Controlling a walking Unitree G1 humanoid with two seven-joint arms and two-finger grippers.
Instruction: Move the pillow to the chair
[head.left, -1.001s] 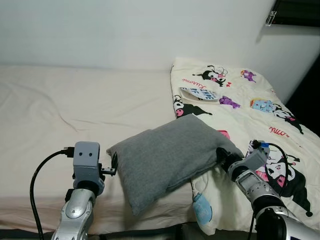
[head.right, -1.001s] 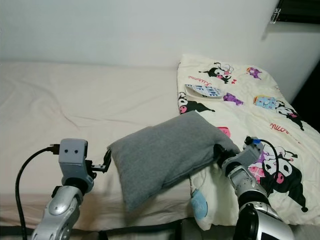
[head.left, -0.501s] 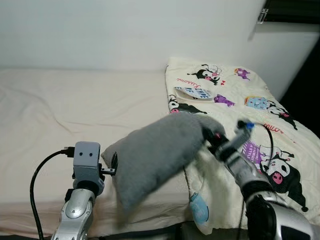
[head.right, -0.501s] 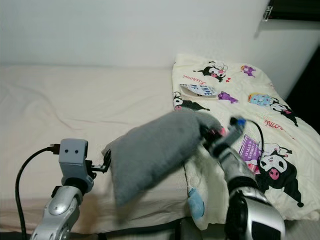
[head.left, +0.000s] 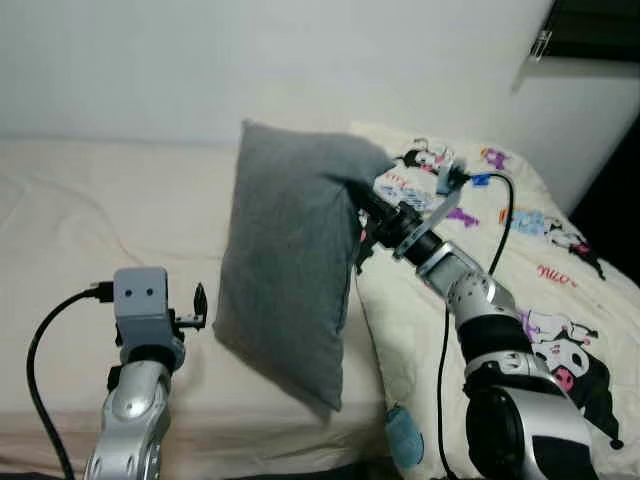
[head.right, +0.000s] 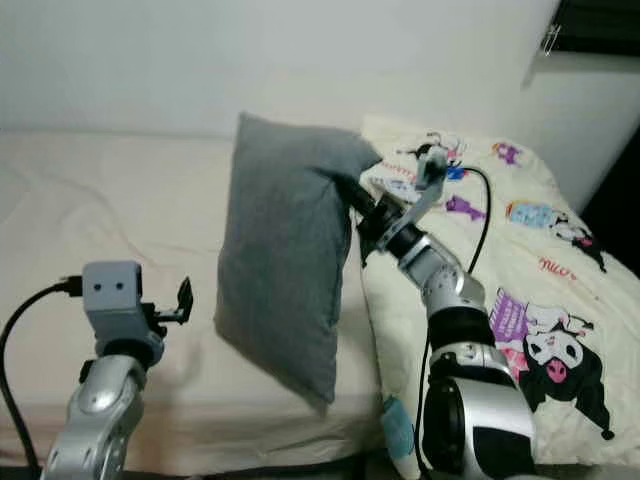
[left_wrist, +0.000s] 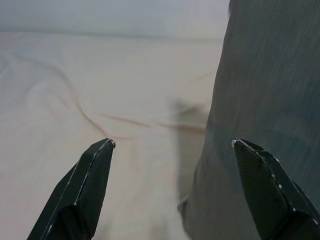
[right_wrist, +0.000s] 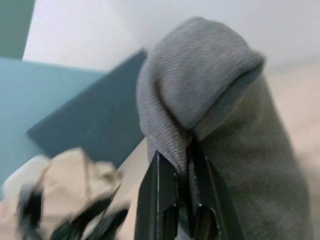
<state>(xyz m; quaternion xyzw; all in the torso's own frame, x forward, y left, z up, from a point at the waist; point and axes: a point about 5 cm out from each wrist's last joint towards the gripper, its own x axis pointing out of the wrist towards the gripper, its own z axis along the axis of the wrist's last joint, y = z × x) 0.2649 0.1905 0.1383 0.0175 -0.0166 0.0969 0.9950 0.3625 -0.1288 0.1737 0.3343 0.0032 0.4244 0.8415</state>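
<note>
While the left gripper (left_wrist: 170, 145) hovers low at the near edge of the bed (head.left: 90, 240), its two black fingers (left_wrist: 85, 185) stand wide apart and hold nothing. Bare cream sheet lies between and beyond them, and the lower edge of the grey pillow (head.left: 290, 260) hangs just beside the right-hand finger; whether that finger touches the cloth cannot be told. The pillow's shadow falls on the sheet ahead of the fingers.

Farther out, the pillow hangs upright, lifted off the bed by its upper right corner, its bottom corner close above the mattress edge. The right gripper (right_wrist: 177, 175) is clamped tight on that upper corner: in the right wrist view the two fingers sit almost together with a fold of grey knit pinched between them, the corner bulging out past the tips. In the head views the black fingers themselves show in front of the cloth, and the wrist and its blue-tipped cable show too.

Beside and beyond the right gripper lies a cream blanket (head.left: 520, 260) printed with cartoon figures, partly covered by the arm and cut off at the picture's edge. Past the pinched corner the right wrist view shows blurred dark blue and teal shapes that cannot be made out.
</note>
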